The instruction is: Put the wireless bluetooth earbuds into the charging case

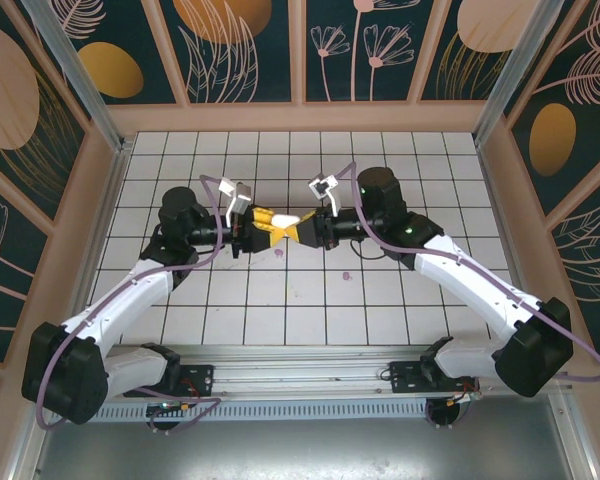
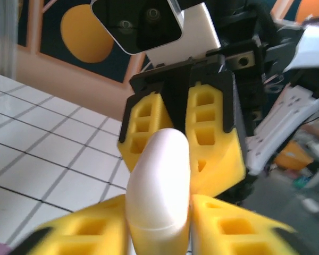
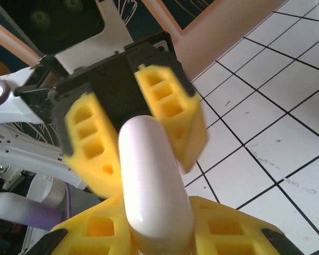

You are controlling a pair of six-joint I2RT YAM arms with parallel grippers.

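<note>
Seen from above, my two arms reach in from the near edge and meet over the middle of the white tiled tabletop [image 1: 180,170]. They hold a white charging case [image 1: 286,220] between them, lifted clear of the tiles. My left end effector [image 1: 264,222] pinches one end of the case between its yellow ribbed fingers. My right end effector [image 1: 306,229] pinches the other end, so the two sets of fingers face each other almost tip to tip. In each wrist view the smooth, rounded case runs from my own fingers straight towards the opposite pair, and it looks closed, with a faint seam near the lower end. I judge the double hold is there because one grip can steady the body while the other works the lid, or because the case is passing from one side to the other. I cannot tell which. The pieces that belong inside lie on the tabletop below. One pale purple earbud [image 1: 280,253] sits just near of the held case, and a second pale purple earbud [image 1: 347,275] lies further right and nearer. The earbuds are small, but I can pick them out against the tiles.
</note>
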